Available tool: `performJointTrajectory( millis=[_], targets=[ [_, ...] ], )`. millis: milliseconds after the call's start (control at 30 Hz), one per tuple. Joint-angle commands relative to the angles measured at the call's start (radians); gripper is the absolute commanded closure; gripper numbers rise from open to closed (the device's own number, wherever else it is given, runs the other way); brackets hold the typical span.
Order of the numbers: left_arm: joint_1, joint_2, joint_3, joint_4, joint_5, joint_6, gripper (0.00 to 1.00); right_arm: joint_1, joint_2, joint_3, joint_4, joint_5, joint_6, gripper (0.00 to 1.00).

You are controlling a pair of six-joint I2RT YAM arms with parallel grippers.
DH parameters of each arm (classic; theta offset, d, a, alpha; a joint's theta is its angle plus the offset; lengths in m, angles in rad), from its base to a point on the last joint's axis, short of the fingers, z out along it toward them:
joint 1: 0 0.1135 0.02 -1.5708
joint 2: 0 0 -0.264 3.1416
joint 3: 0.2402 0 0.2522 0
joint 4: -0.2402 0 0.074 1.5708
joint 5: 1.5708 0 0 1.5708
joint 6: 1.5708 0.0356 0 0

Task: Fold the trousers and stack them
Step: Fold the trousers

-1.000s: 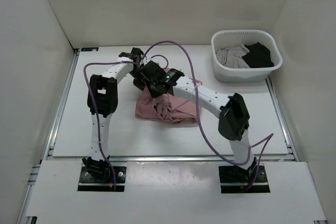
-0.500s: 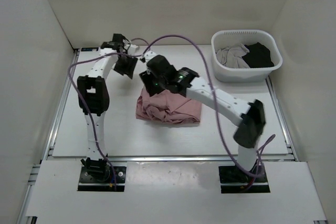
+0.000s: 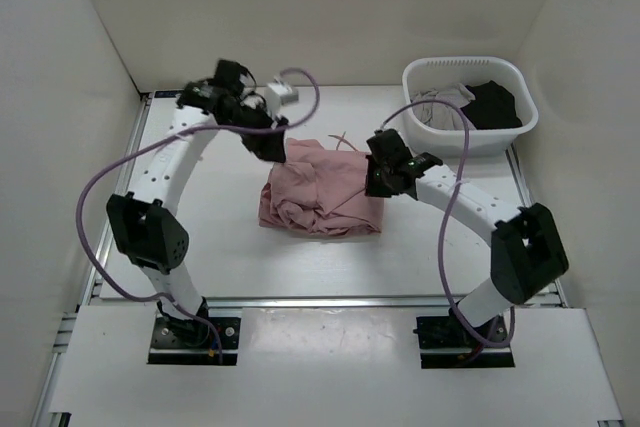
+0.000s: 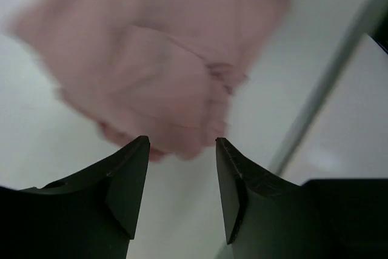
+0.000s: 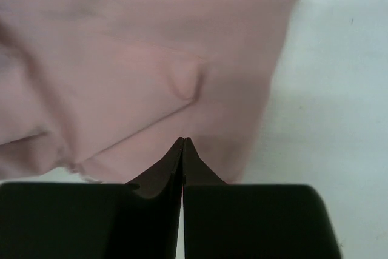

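Trousers [image 4: 163, 71] just beyond parted left fingers [image 4: 130, 180]

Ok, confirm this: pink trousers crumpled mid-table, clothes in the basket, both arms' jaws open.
Only the left jaws are open; the right wrist view shows the right jaws shut, tips touching. The pink trousers lie crumpled mid-table and the basket holds clothes.

White flat worktop [image 3: 200, 247], matte, pale wall panels on three sides. Crumpled pink cloth trousers [image 3: 320, 197] lying in loose heap near middle, slightly toward far edge, bare surface all round. White rounded plastic basket [image 3: 470, 137] standing in far right corner, well apart from heap. Metal rail [image 3: 133, 147] running along worktop's left edge.
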Motion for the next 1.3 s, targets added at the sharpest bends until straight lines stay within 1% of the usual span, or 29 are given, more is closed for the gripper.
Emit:
performJointTrajectory(
  millis=[0, 33, 67, 133, 167, 200, 233, 267, 300, 367, 400, 467, 500, 600, 667, 733, 800, 867, 900, 933, 967, 1000, 1033, 1067, 1100, 1133, 1167, 1233, 1267],
  targets=[
    [-0.067, 0.02, -0.227, -0.11, 0.225, 0.048, 0.41, -0.054, 0.039, -0.027, 0.102, -0.089, 0.074, 1.0],
    [-0.082, 0.006, -0.281, -0.089, 0.225, 0.048, 0.41, -0.068, 0.071, -0.027, 0.102, -0.076, 0.074, 1.0],
    [-0.107, -0.01, -0.383, -0.065, 0.225, 0.036, 0.41, -0.083, 0.084, -0.027, 0.102, -0.076, 0.074, 1.0],
    [-0.134, -0.051, -0.483, 0.029, 0.179, 0.024, 0.41, -0.126, 0.113, -0.036, 0.112, -0.064, 0.084, 1.0],
    [-0.144, -0.063, -0.535, 0.076, 0.074, -0.01, 0.41, -0.137, 0.113, -0.045, 0.112, -0.073, 0.095, 1.0],
    [-0.144, -0.073, -0.628, 0.122, 0.022, -0.021, 0.42, -0.146, 0.137, -0.045, 0.122, -0.087, 0.095, 1.0],
    [-0.144, -0.083, -0.67, 0.208, -0.037, -0.021, 0.44, -0.16, 0.147, -0.045, 0.122, -0.098, 0.095, 1.0],
    [-0.144, -0.084, -0.703, 0.245, -0.16, -0.037, 0.45, -0.16, 0.156, -0.055, 0.131, -0.107, 0.095, 1.0],
    [-0.124, -0.093, -0.753, 0.277, -0.205, -0.05, 0.47, -0.169, 0.173, -0.055, 0.132, -0.107, 0.095, 1.0],
    [-0.093, -0.116, -0.786, 0.345, -0.253, -0.062, 0.49, -0.178, 0.203, -0.064, 0.132, -0.116, 0.095, 1.0],
    [-0.07, -0.132, -0.806, 0.356, -0.253, -0.062, 0.49, -0.179, 0.214, -0.064, 0.132, -0.116, 0.095, 1.0],
    [-0.07, -0.152, -0.824, 0.367, -0.241, -0.052, 0.49, -0.191, 0.232, -0.064, 0.132, -0.116, 0.095, 1.0],
    [-0.07, -0.165, -0.824, 0.367, -0.206, -0.03, 0.46, -0.2, 0.233, -0.073, 0.142, -0.116, 0.095, 1.0],
    [-0.092, -0.194, -0.85, 0.367, -0.178, 0.001, 0.38, -0.209, 0.242, -0.053, 0.142, -0.116, 0.084, 1.0],
    [-0.092, -0.205, -0.832, 0.367, -0.168, 0.001, 0.36, -0.209, 0.242, -0.02, 0.11, -0.086, 0.075, 1.0],
    [-0.092, -0.214, -0.783, 0.341, -0.154, 0.001, 0.33, -0.209, 0.22, 0.0, 0.087, -0.076, 0.031, 1.0],
    [-0.083, -0.226, -0.743, 0.267, -0.102, 0.025, 0.28, -0.209, 0.185, 0.046, 0.023, -0.032, -0.001, 1.0],
    [-0.072, -0.261, -0.689, 0.185, -0.066, 0.048, 0.23, -0.209, 0.133, 0.082, -0.066, -0.003, -0.058, 0.91],
    [-0.063, -0.281, -0.676, 0.164, -0.054, 0.057, 0.19, -0.209, 0.112, 0.117, -0.098, 0.013, -0.081, 0.8],
    [-0.046, -0.3, -0.647, 0.146, -0.054, 0.071, 0.18, -0.209, 0.075, 0.135, -0.133, 0.026, -0.106, 0.37],
    [-0.027, -0.339, -0.625, 0.131, -0.037, 0.071, 0.16, -0.209, 0.061, 0.158, -0.223, 0.057, -0.129, 0.17],
    [-0.004, -0.359, -0.603, 0.121, -0.037, 0.071, 0.12, -0.209, 0.052, 0.213, -0.276, 0.072, -0.17, 0.01],
    [0.064, -0.375, -0.556, 0.121, -0.037, 0.039, 0.1, -0.221, 0.042, 0.241, -0.327, 0.091, -0.17, 0.01],
    [0.104, -0.386, -0.53, 0.146, -0.065, 0.006, 0.08, -0.241, 0.042, 0.273, -0.444, 0.108, -0.179, 0.01],
    [0.146, -0.386, -0.507, 0.167, -0.107, -0.036, 0.07, -0.255, 0.042, 0.298, -0.497, 0.12, -0.18, 0.01],
    [0.189, -0.386, -0.487, 0.207, -0.205, -0.098, 0.04, -0.284, 0.03, 0.327, -0.537, 0.138, -0.18, 0.01],
    [0.268, -0.386, -0.462, 0.225, -0.259, -0.12, 0.02, -0.297, 0.015, 0.327, -0.566, 0.139, -0.192, 0.01],
    [0.345, -0.346, -0.462, 0.256, -0.359, -0.156, 0.02, -0.33, -0.051, 0.307, -0.58, 0.169, -0.204, 0.01],
    [0.431, -0.329, -0.462, 0.265, -0.359, -0.168, 0.02, -0.346, -0.076, 0.295, -0.58, 0.19, -0.204, 0.01]
  ],
)
